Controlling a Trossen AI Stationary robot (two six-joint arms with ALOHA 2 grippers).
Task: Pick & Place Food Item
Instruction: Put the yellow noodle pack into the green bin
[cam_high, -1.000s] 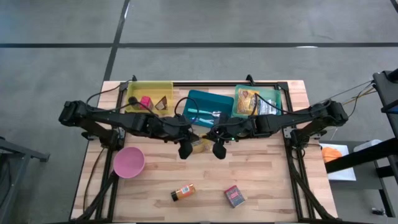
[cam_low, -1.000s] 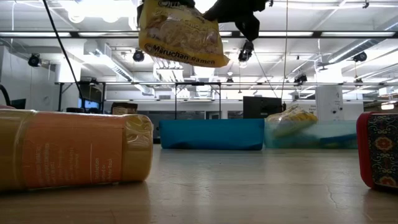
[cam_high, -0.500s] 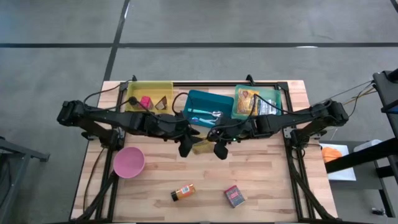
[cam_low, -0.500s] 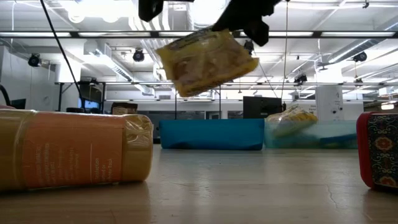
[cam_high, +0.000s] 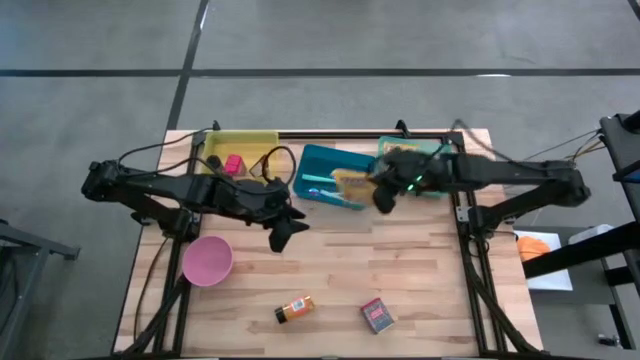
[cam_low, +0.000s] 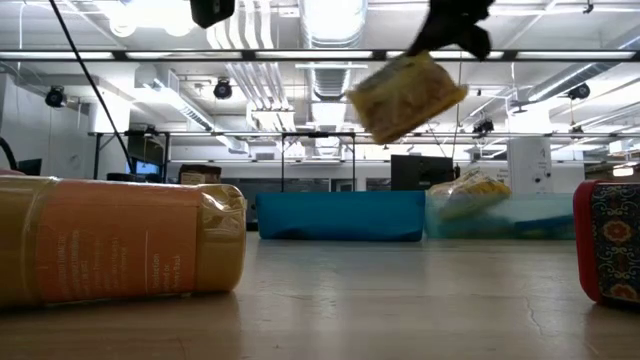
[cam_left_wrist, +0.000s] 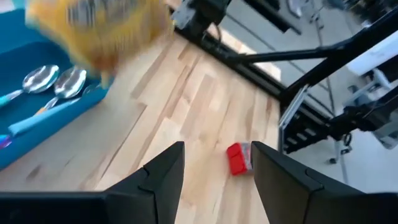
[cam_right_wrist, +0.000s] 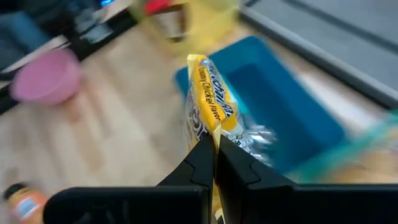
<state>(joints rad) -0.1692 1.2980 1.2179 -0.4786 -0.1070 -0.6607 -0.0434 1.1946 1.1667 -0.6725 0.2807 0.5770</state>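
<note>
Ramen packet (cam_high: 349, 185), yellow, pinched at one edge between the closed fingers of the right gripper (cam_high: 380, 197) and held in the air over the teal bin (cam_high: 330, 176), clear of the table (cam_high: 420, 270). Seen hanging tilted, well above the tabletop, in the low view (cam_low: 404, 96); seen edge-on with printed lettering, directly ahead of the clamped fingertips (cam_right_wrist: 200, 163), in the right wrist view (cam_right_wrist: 211, 112).

Teal bin: at the table's back edge, between the yellow bin (cam_high: 240, 150) on its left and the green bin (cam_high: 440, 155) on its right; spoons (cam_left_wrist: 56, 81) with light-blue handles lying inside.

Left gripper (cam_high: 282, 231): in front of the teal bin, toward its left corner, over bare wood; fingers (cam_left_wrist: 163, 180) parted with a clear gap between them, holding nothing.

Green bin: more packaged food inside, partly hidden by the right arm.

Yellow bin: small items inside, one of them pink; too small to identify.

Pink bowl (cam_high: 207, 260): well in front of the teal bin, toward the table's left side.

Orange bottle (cam_high: 294, 309): lying on its side near the front edge, in front of the teal bin.

Small dark-and-red box (cam_high: 376, 315): near the front edge, just right of the orange bottle, apart from it.
</note>
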